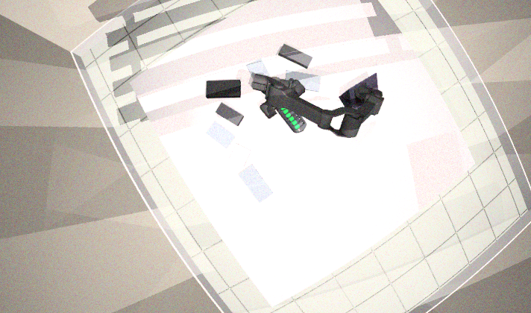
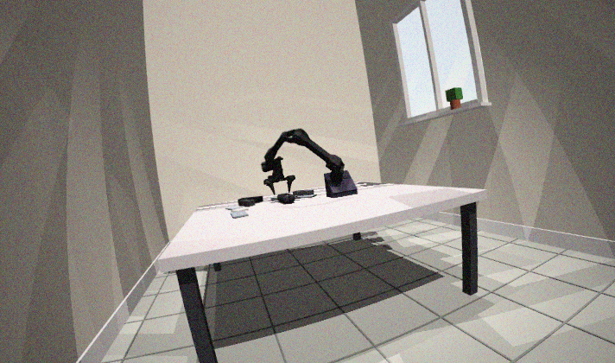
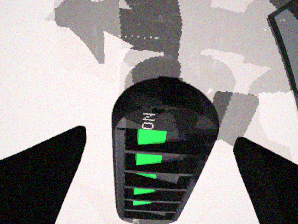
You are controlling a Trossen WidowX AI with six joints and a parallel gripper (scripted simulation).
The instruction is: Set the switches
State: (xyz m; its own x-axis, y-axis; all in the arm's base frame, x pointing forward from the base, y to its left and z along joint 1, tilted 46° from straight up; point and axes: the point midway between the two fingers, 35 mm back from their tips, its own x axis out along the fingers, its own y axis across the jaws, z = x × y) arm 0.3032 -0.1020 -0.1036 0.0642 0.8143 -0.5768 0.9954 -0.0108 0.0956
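The dark grey controller unit (image 1: pixel 293 121) (image 2: pixel 285 198) (image 3: pixel 165 95) sits on its base on the bench, switches up. Green switch ends show along one side, the ON side in the wrist view; the patches differ in width, and I cannot tell every switch's setting. The label on the underside is hidden. My gripper (image 2: pixel 281 192) (image 3: pixel 163 139) is open and empty, pointing down above the unit. In the wrist view the fingertips stand to the left and right of the unit, apart from it. The arm covers one end of the unit in the top view.
A black box (image 1: pixel 223 89) and a dark grey block (image 1: pixel 229 114) lie left of the unit. Another grey block (image 1: pixel 294 56) lies behind the arm. Pale flat pieces (image 1: pixel 220 134) (image 1: pixel 256 183) (image 1: pixel 309 81) lie on both sides. The arm's base (image 2: pixel 340 185) stands to the right.
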